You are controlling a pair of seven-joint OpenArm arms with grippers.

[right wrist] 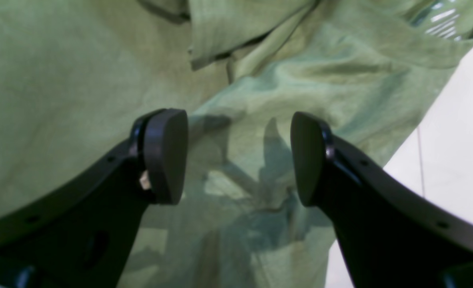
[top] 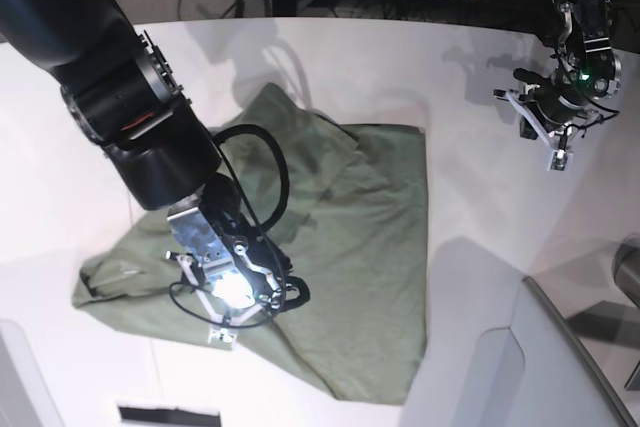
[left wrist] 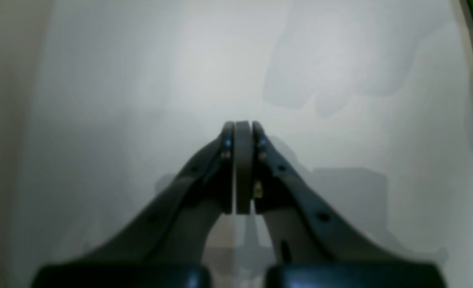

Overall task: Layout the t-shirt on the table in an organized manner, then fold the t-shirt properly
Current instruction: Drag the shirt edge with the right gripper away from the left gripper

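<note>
I see the white table [top: 480, 77] with cables on the floor beyond its far edge. The t-shirt [top: 370, 237] lies rumpled mid-table. My right gripper [right wrist: 239, 158] hovers released above it; my left gripper [left wrist: 243, 168] is clenched empty, well apart from the shirt.

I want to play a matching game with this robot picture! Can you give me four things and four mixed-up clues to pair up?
Things:
1. t-shirt
2. table
3. left gripper
4. right gripper

Clues:
A. shut, holding nothing, above bare white surface
B. white and smooth
C. open, right over green cloth
D. green, rumpled, not yet laid flat

Pairs: 1-D, 2-B, 3-A, 4-C
</note>
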